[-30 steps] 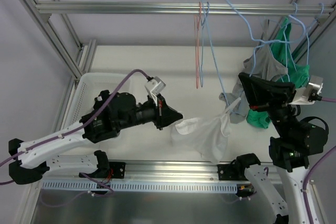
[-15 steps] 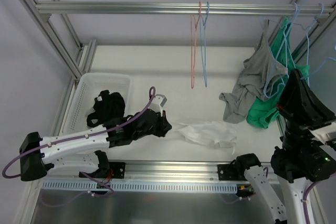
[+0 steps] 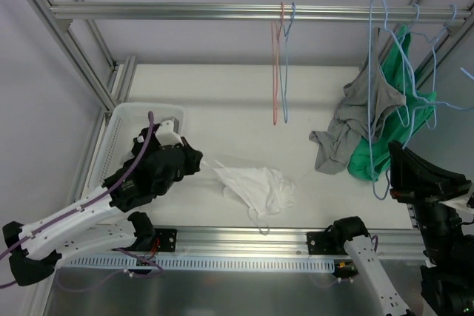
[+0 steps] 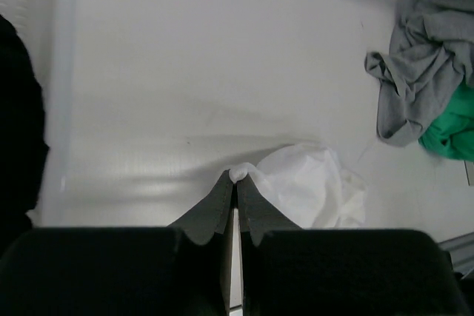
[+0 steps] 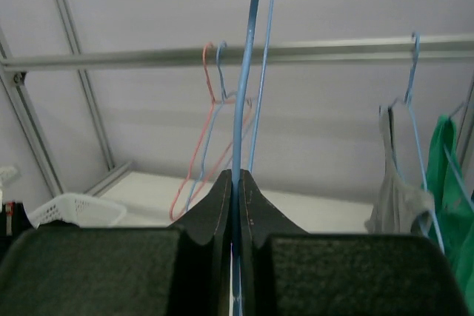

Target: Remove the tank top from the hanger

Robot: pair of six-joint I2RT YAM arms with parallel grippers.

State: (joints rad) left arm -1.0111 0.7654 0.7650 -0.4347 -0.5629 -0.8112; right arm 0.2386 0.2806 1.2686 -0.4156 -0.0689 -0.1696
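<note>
L hand (image 4: 235, 180) pinched shut on an edge fold of the white tank top (image 4: 318, 186), which lies crumpled on the worktop (image 4: 185, 72), clear of any hanger. R hand (image 5: 235, 181) clamped shut on bare blue hanger (image 5: 245, 72) wire. Fabric looks light, limp, thin: prob. drags, stretches; take a bunched fold, as here. Beyond: grey top (image 4: 422, 72), green top (image 4: 453, 132).

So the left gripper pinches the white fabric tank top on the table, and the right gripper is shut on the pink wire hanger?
No: the right wrist view shows the right gripper shut on the light blue wire hanger; the pink wire hanger hangs on the metal rail. The left gripper does pinch the white fabric tank top on the table.
</note>
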